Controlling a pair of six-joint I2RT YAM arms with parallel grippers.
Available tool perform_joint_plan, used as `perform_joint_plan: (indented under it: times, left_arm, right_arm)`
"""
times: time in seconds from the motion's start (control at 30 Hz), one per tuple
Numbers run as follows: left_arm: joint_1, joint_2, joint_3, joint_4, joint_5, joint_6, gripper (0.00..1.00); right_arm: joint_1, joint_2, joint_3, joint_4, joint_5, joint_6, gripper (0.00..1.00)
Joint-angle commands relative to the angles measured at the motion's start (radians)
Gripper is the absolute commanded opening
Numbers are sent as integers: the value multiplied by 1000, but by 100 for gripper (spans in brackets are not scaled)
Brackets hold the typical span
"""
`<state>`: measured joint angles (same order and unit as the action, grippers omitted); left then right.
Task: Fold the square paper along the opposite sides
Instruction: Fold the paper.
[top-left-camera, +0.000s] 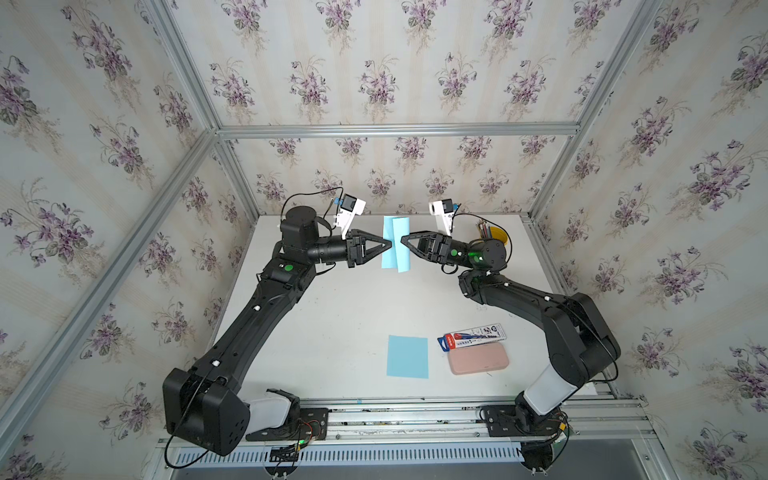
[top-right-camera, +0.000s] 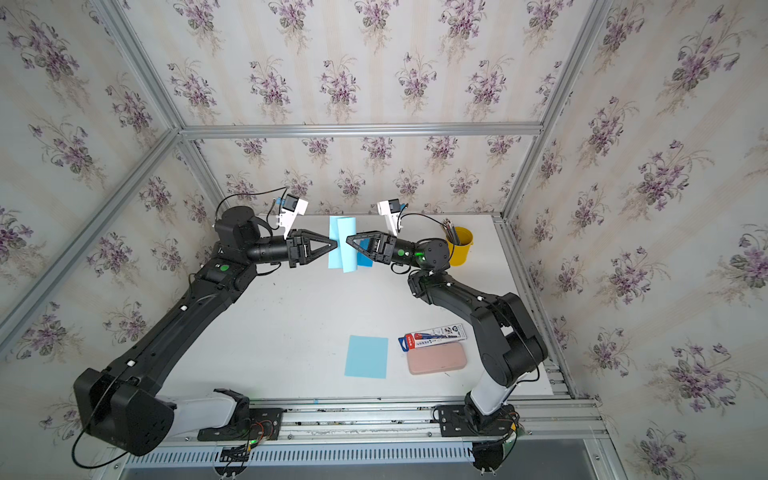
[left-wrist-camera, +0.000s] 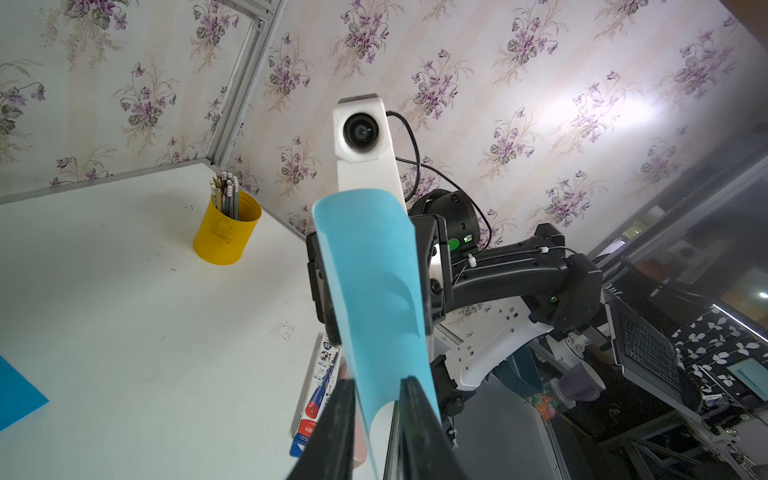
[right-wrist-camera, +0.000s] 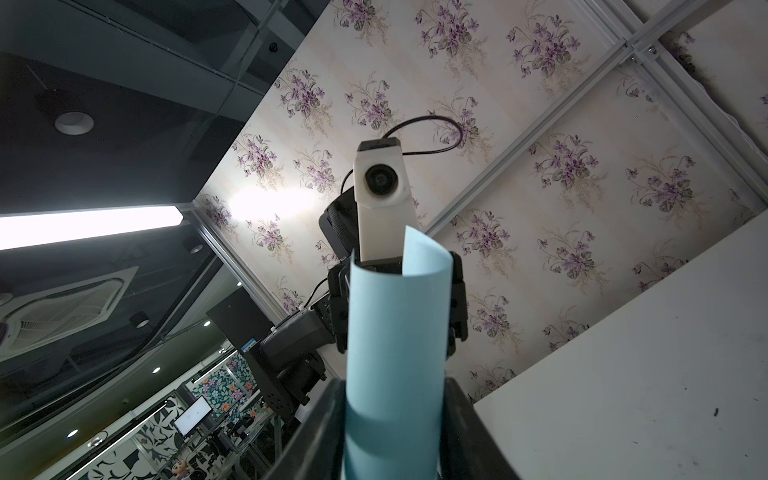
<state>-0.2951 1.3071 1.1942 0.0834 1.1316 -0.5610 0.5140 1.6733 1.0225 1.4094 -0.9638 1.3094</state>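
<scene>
One curled paper (top-left-camera: 397, 257) in right hand (top-left-camera: 403, 239)

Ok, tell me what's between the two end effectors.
The curled blue paper, held in mid-air between the left end effector and right end effector; nothing else. Both top views show it.

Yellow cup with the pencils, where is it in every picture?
Top view: yellow cup at the far right of the table, half behind the right arm.
Top view: same spot, showing more.
Left wrist: in full view, by the table's edge.
Right wrist: not in it.
Shared landmark: curled blue paper, in all four.
</scene>
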Motion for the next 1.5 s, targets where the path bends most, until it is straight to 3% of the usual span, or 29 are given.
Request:
perform_joint_plan:
  times: [0.0, 0.93, 1.47]
  left_arm:
    - [-1, 4, -9, 99, 26, -54, 25]
    - [-21, 18, -13, 99, 17, -57, 26]
    - [-22, 31, 2, 50, 0, -21, 25]
  right_arm:
    - [1, 8, 13, 26, 14, 7, 39]
    - [10, -13, 0, -69, 79, -61, 34]
    - [67, -81, 4, -306, 132, -247, 34]
